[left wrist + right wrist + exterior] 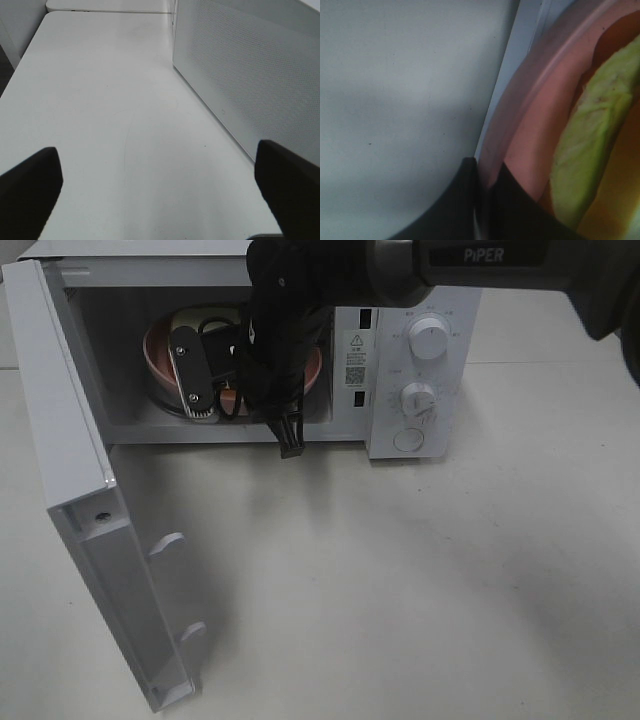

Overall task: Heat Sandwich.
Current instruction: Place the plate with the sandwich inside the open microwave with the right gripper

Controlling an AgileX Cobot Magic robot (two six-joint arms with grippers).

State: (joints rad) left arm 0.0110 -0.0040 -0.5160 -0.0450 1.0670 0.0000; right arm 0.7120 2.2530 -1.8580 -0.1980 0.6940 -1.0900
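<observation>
right jaws pinch pink plate [537, 105]; left jaws wide

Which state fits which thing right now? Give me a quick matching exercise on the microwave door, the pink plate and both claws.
Things:
1. microwave door
2. pink plate
3. left claw
4. right claw

States:
A. shut on the plate's rim
B. swung wide open
C. open over the table
D. sitting inside the microwave

Pairs: 1-B, 2-D, 3-C, 4-A
</observation>
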